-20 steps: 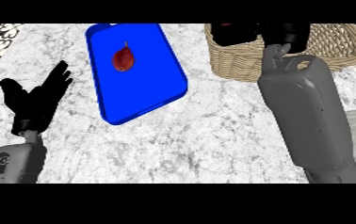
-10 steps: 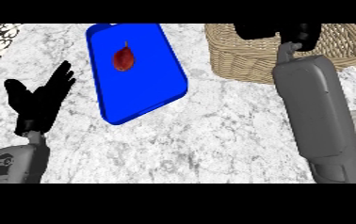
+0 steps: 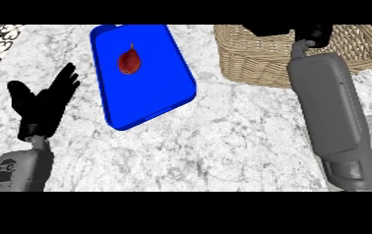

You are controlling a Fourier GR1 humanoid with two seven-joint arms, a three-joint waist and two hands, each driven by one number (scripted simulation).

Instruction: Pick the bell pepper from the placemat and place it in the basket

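Note:
A dark red bell pepper (image 3: 129,62) lies on the far half of the blue placemat (image 3: 149,98), untouched. The woven basket (image 3: 251,61) stands at the back right. My right hand (image 3: 317,32) is over the basket at the view's top edge; only black bits of it show, the rest is cut off. Its grey forearm (image 3: 328,105) runs down the right side and hides part of the basket's rim. My left hand (image 3: 45,102) rests open at the left, fingers up, apart from the placemat's left edge.
The counter is white-grey marble (image 3: 218,139). A white patterned object (image 3: 9,34) pokes in at the top left corner. Bare counter lies between placemat and basket.
My right forearm has swung to the right and farther back over the basket, the hand sliding mostly out past the top edge. Pepper, placemat and left hand have stayed put.

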